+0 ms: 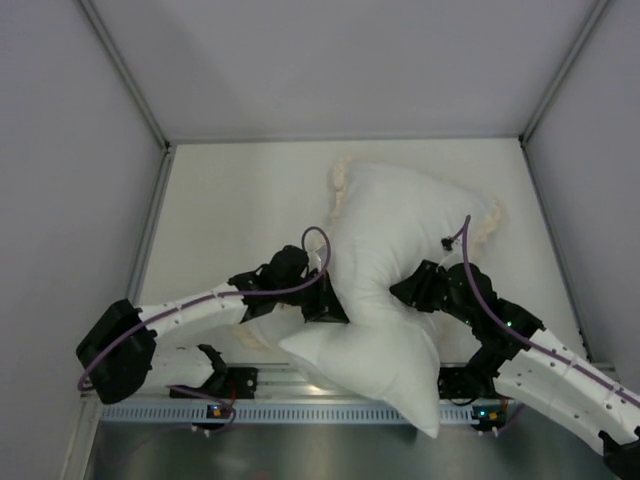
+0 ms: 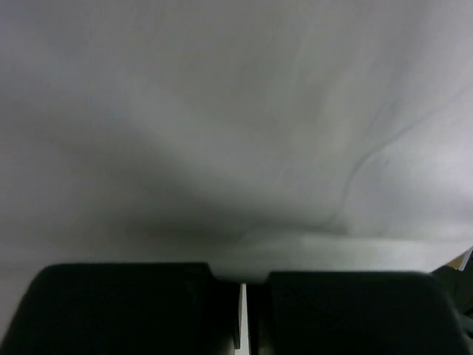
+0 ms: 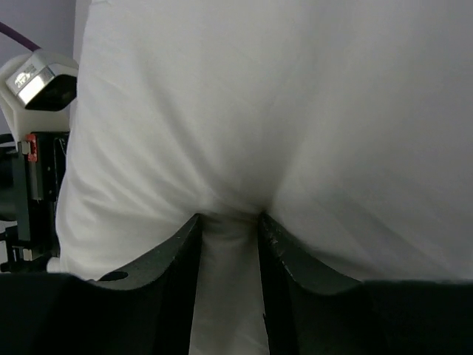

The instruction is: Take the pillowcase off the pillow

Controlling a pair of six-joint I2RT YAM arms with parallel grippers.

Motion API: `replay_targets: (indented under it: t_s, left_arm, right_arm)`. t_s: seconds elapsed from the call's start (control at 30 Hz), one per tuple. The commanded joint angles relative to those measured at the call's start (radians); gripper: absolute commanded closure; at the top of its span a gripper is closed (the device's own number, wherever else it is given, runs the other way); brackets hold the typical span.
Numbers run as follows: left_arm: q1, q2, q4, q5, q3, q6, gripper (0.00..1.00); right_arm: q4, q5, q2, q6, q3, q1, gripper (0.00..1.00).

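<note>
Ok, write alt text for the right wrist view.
The right pincer pinches a fold of white fabric between its black fingers; the fabric fills most of the frame. At the left edge sits robot hardware with a purple cable.

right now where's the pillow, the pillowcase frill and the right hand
the pillow (image 1: 372,362), top view, on its bare near end
the pillowcase (image 1: 341,186), top view, on its ruffled frill at the far left corner
the right hand (image 3: 228,222), right wrist view, between its fingertips, which pinch a fold of white fabric
</note>
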Motion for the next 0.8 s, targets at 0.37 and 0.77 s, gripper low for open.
replay_targets:
  t_s: [0.37,0.77]
  left_arm:
    - [0.193,-0.083,-0.268,-0.4,0.215,0.136,0.34]
    - [0.191,-0.553,-0.672,-0.29,0.343,0.164,0.03]
  right_arm:
    - [-0.008,0.034,0.34,-0.198,0.197,0.043,0.54]
    - [-0.01,0.093,0.526,-0.149,0.326,0.043,0.48]
